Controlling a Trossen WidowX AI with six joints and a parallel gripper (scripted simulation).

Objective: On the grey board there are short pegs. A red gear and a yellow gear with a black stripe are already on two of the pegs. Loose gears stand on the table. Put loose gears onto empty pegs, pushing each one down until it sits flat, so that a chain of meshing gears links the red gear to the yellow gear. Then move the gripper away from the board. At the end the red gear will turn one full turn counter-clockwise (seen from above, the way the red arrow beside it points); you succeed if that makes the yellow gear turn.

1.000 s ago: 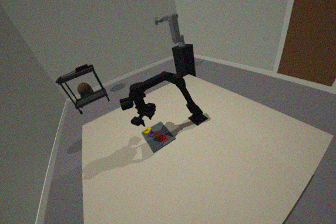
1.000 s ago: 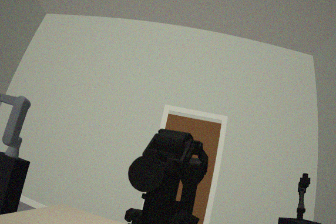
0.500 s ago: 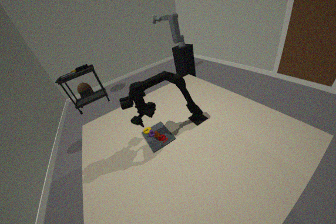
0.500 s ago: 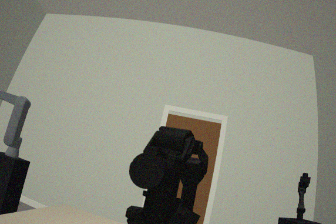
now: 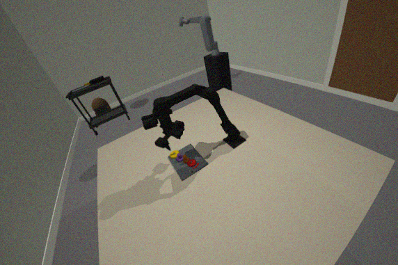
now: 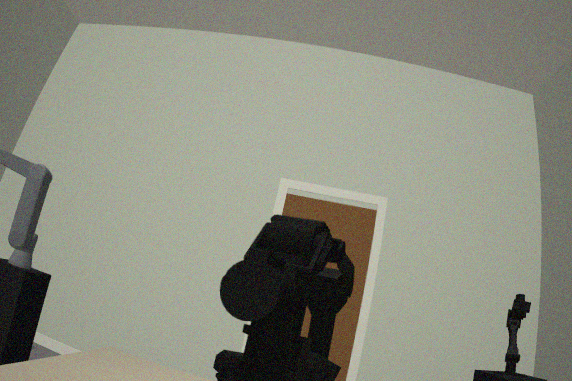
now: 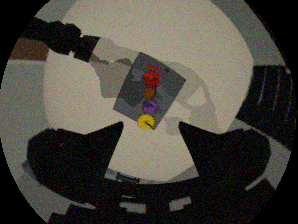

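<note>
The grey board (image 5: 182,173) (image 7: 169,92) lies on the table. On it a red gear (image 5: 191,163) (image 7: 148,78), a small orange-brown gear (image 5: 186,159) (image 7: 149,93), a purple gear (image 5: 179,157) (image 7: 149,106) and a yellow gear (image 5: 174,154) (image 7: 146,121) with a black stripe form a row. Neighbours look touching or nearly so; tooth contact and whether they sit flat are too small to tell. My gripper (image 5: 174,143) (image 7: 150,124) is wide open and empty, above the board's yellow-gear end. The exterior view shows neither board nor gears.
A red arrow (image 7: 154,67) curves beside the red gear. A small dark spot (image 5: 191,171) (image 7: 167,70), perhaps a peg, is near the board's edge. The arm's base (image 5: 234,140) stands on the table behind the board. A shelf cart (image 5: 109,119) stands beyond the table.
</note>
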